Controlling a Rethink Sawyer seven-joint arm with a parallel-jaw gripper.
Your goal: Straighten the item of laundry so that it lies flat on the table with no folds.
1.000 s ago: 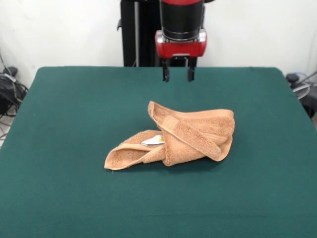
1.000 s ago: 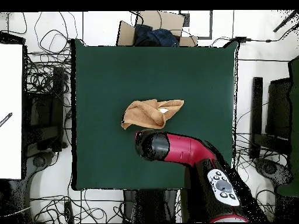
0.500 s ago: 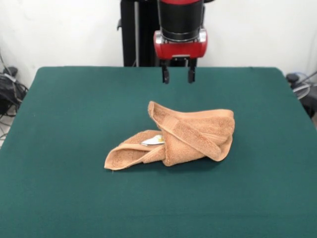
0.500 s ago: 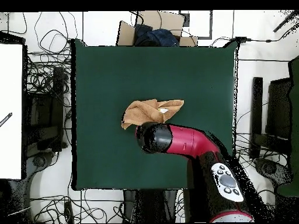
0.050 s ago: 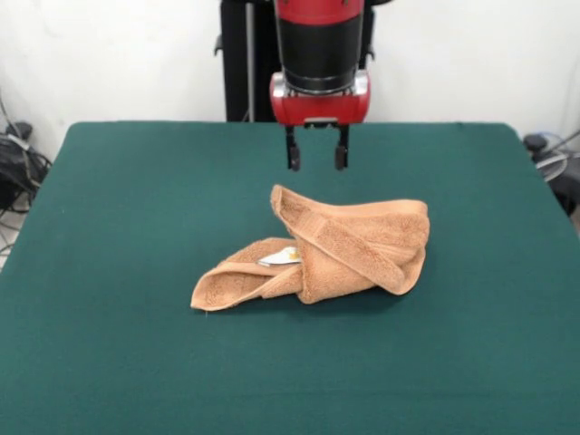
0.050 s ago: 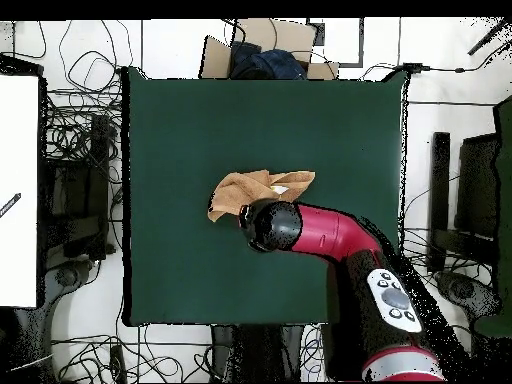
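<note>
The item of laundry [image 5: 331, 249], a light orange-tan towel, lies crumpled and folded over itself near the middle of the green table [image 5: 109, 217], with a small white tag [image 5: 281, 257] showing. In the overhead view the towel [image 6: 250, 190] is partly covered by the red arm. My gripper [image 5: 316, 161] hangs open just above and behind the towel's raised upper-left fold, fingers apart, holding nothing.
A cardboard box [image 6: 262, 50] with dark cloth sits past the table's far edge in the overhead view. Cables and dark equipment [image 6: 75, 180] lie around the table's sides. A white surface [image 6: 18, 190] stands at the left.
The gripper has shifted slightly left and toward the towel in the front view. The towel has not moved.
</note>
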